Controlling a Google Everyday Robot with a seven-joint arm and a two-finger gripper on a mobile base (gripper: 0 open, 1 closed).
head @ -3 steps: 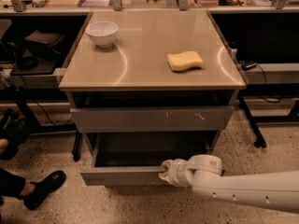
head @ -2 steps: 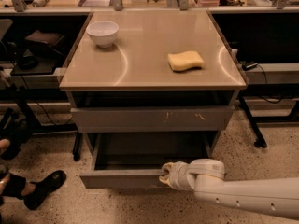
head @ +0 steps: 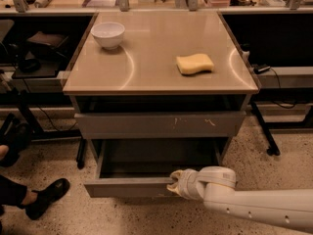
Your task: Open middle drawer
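Low at the front, the gripper [head: 172,184] rests against the top edge of the middle drawer [head: 127,187], towards the right end of its grey front; whether it is spread or pinching that edge I cannot tell. The drawer stands pulled out from the cabinet, its dark inside showing. The white arm [head: 264,212] reaches in from the lower right. Above the drawer sits a wider scratched front [head: 146,125], pushed in. On the tabletop [head: 146,77], a white bowl [head: 108,35] stands far left and a yellow sponge [head: 194,63] right of centre, well apart. A black shoe [head: 46,195] is on the floor at left.
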